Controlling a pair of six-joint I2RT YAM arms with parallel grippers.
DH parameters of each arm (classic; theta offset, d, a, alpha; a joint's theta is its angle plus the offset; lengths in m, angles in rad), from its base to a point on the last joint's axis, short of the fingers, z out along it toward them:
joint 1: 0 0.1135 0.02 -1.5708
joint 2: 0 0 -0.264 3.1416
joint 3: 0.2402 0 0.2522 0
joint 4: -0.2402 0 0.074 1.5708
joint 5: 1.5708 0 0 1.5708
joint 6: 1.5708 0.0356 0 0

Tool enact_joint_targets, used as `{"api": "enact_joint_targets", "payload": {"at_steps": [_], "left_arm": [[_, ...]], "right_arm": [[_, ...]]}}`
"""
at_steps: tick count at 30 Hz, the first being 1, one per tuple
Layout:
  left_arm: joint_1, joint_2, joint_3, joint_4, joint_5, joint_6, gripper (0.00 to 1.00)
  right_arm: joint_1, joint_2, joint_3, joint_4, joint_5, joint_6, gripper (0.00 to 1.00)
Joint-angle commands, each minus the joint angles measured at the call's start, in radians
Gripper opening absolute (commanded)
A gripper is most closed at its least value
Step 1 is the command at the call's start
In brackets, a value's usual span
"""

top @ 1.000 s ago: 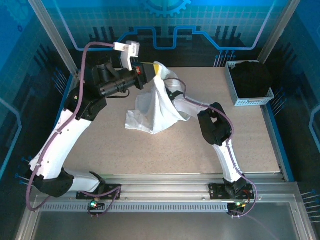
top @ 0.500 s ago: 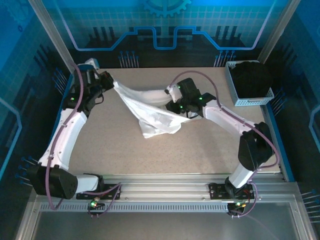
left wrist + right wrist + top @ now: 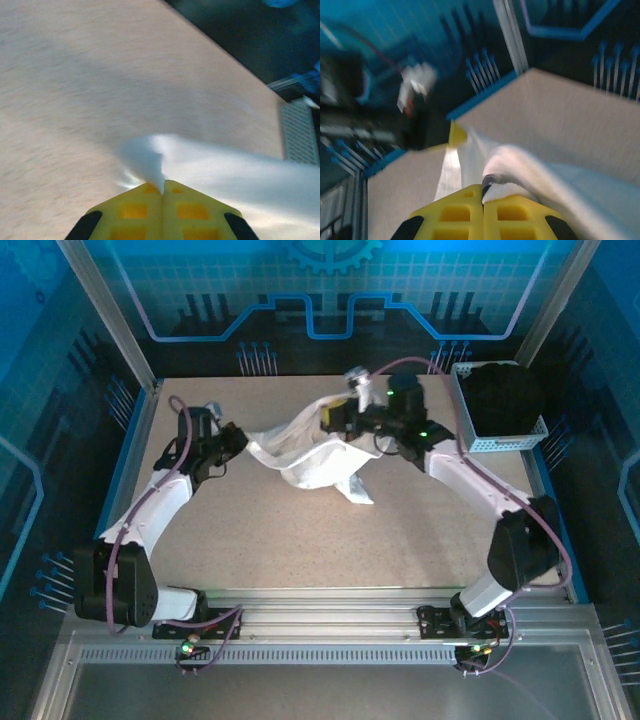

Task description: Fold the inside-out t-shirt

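Cloth hangs between two grippers. The white t-shirt (image 3: 310, 455) is at the far middle of the table (image 3: 300, 540). The left gripper (image 3: 238, 440) holds one end of it. In the left wrist view its yellow fingers (image 3: 135, 210) are pressed together, with a small bit of white cloth pinched at the tips. The right gripper (image 3: 332, 418) holds the other end. In the right wrist view its fingers (image 3: 455, 212) are pressed together too, pinching a thin layer of the cloth. The shirt stretches from one gripper to the other. The rest of it droops down and lies crumpled on the table, under the right gripper. A basket (image 3: 470, 430) sits at the far right corner, apart from the shirt. A black garment (image 3: 500, 395) is inside it.
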Motion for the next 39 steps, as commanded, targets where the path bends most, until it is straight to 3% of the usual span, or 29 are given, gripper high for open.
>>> {"api": "enact_joint_targets", "payload": {"at_steps": [1, 3, 4, 6, 10, 11, 13, 17, 22, 23, 25, 26, 27, 29, 32, 33, 37, 39], "left_arm": [[-0.029, 0.044, -0.068, 0.042, 0.010, -0.002, 0.00], [-0.097, 0.078, -0.059, 0.015, 0.073, 0.081, 0.00], [-0.127, 0.077, -0.053, -0.008, 0.075, 0.109, 0.10], [-0.160, 0.018, -0.088, 0.022, 0.037, 0.139, 0.41], [-0.212, -0.164, -0.185, 0.219, -0.003, 0.207, 0.78], [-0.226, -0.185, -0.195, 0.269, 0.032, 0.216, 0.85], [-0.237, -0.162, -0.176, 0.340, 0.139, 0.219, 0.90], [-0.248, -0.033, -0.036, 0.279, 0.300, 0.247, 0.91], [-0.265, 0.056, 0.023, 0.300, 0.365, 0.256, 0.84], [-0.265, 0.078, 0.040, 0.313, 0.383, 0.247, 0.75], [-0.265, 0.130, 0.092, 0.309, 0.383, 0.230, 0.47], [-0.261, 0.161, 0.126, 0.285, 0.346, 0.215, 0.22], [-0.249, 0.186, 0.158, 0.245, 0.276, 0.183, 0.08], [-0.186, 0.224, 0.185, 0.201, 0.171, 0.063, 0.00], [-0.033, 0.279, 0.162, 0.220, 0.162, -0.189, 0.00], [-0.008, 0.296, 0.159, 0.233, 0.165, -0.211, 0.00], [0.003, 0.352, 0.202, 0.110, 0.090, -0.128, 0.05], [0.010, 0.344, 0.183, 0.098, 0.080, -0.108, 0.18]], "right_arm": [[-0.028, -0.068, -0.023, 0.264, -0.118, 0.094, 0.00], [-0.013, -0.032, 0.016, 0.194, -0.155, 0.053, 0.00], [-0.007, -0.015, 0.038, 0.152, -0.163, 0.018, 0.00], [0.001, -0.003, 0.063, 0.053, -0.177, -0.069, 0.00], [0.005, 0.000, 0.105, -0.131, -0.195, -0.234, 0.00], [0.006, 0.003, 0.117, -0.171, -0.206, -0.272, 0.00], [0.004, 0.011, 0.151, -0.262, -0.223, -0.337, 0.00], [0.000, 0.018, 0.194, -0.368, -0.227, -0.397, 0.00], [-0.011, 0.006, 0.192, -0.377, -0.223, -0.400, 0.00], [-0.012, 0.005, 0.193, -0.377, -0.225, -0.399, 0.00], [-0.011, -0.001, 0.192, -0.376, -0.231, -0.397, 0.00], [-0.017, -0.011, 0.193, -0.376, -0.231, -0.398, 0.00], [-0.024, -0.027, 0.195, -0.383, -0.229, -0.400, 0.00], [-0.063, -0.076, 0.197, -0.375, -0.235, -0.382, 0.00], [-0.133, -0.170, 0.135, -0.177, -0.250, -0.224, 0.00], [-0.142, -0.193, 0.116, -0.091, -0.238, -0.156, 0.00], [-0.135, -0.214, 0.118, 0.058, -0.173, -0.002, 0.00], [-0.117, -0.205, 0.137, 0.047, -0.127, 0.006, 0.00]]}}
